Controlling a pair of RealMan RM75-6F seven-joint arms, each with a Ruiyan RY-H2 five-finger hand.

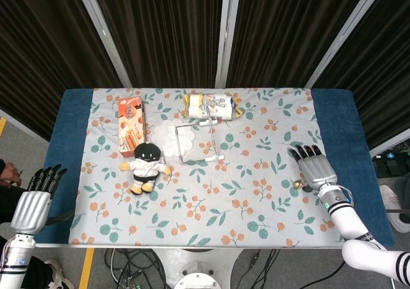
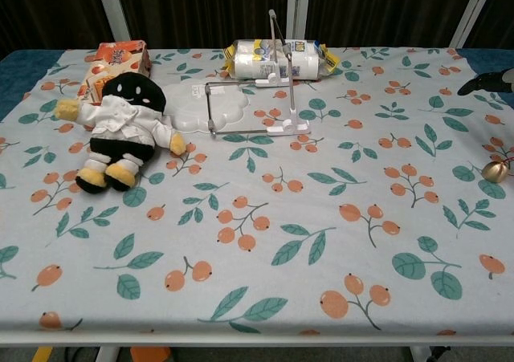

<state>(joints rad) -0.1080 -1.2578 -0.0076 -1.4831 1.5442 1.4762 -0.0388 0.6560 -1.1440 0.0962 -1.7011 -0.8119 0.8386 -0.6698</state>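
Note:
My right hand hovers flat over the right side of the flowered cloth, fingers stretched out and apart, holding nothing. Only its dark fingertips show at the right edge of the chest view. A small golden ball lies on the cloth just beside that hand's thumb side. My left hand hangs off the table's left edge, fingers spread and empty. It does not appear in the chest view.
A black-headed plush doll lies left of centre. Behind it is an orange snack box. A white cloud-shaped plate with a raised wire frame sits mid-table, and a clear bag of rolls lies at the back.

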